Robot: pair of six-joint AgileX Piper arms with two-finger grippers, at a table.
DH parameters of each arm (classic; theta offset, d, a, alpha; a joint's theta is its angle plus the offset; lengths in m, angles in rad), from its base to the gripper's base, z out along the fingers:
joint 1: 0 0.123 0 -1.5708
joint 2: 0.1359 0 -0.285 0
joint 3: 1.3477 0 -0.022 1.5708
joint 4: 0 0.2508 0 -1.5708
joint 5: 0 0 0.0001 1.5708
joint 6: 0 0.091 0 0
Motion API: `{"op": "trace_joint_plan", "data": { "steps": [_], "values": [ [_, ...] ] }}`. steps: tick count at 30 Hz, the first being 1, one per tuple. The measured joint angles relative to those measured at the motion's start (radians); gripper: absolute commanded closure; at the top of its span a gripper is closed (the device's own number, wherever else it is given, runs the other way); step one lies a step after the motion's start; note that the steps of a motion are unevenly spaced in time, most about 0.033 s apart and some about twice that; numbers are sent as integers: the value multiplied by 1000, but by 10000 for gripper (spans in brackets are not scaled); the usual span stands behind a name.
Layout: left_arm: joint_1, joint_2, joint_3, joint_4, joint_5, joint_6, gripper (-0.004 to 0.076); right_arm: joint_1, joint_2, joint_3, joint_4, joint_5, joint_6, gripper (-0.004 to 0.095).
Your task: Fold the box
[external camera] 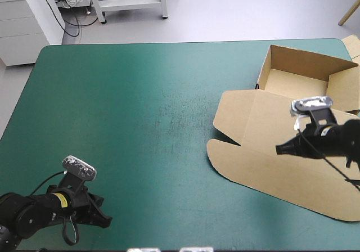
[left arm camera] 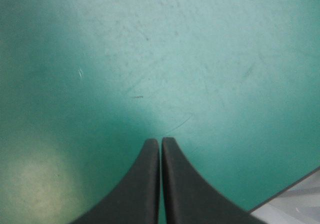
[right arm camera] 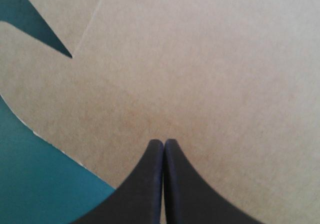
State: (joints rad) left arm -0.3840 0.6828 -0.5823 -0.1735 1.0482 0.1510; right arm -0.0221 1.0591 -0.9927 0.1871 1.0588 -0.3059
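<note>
The brown box lies at the table's right side as an open tray with raised walls at the far right and its lid spread flat toward the near edge. My right gripper is shut and hovers over the flat lid, pointing toward the lid's notched left edge; nothing is between its fingers. My left gripper is shut near the table's front left corner, far from the box, over bare teal-green cover. In the right wrist view the black fingers meet in a point above the board.
The teal-green table stretches wide between the two arms. The table's near edge shows beside my left gripper as a pale strip. A white cabinet and a white frame stand on the floor beyond the far edge.
</note>
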Motion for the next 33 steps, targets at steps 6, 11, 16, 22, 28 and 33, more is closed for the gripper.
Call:
{"op": "trace_joint_plan", "data": {
  "steps": [6, 11, 16, 22, 28, 33],
  "values": [
    [0, -107, 54, -7, 8, 1, 731, 0, -229, 252, 5, -83, -3, 928],
    [0, -174, 62, -8, 15, 1, 731, 0, -400, 390, 27, -130, -13, 928],
    [0, -210, 62, -8, 32, 2, 731, 0, -541, 467, 28, -139, -39, 928],
    [0, -216, 62, -8, 37, 2, 731, 0, -667, 505, 30, -139, -44, 928],
    [0, -218, 90, -8, 35, 2, 731, 0, -712, 506, 30, -139, -44, 928],
    [0, -218, 93, -7, 33, 2, 731, 0, -712, 507, 30, -139, -44, 928]
  ]
}}
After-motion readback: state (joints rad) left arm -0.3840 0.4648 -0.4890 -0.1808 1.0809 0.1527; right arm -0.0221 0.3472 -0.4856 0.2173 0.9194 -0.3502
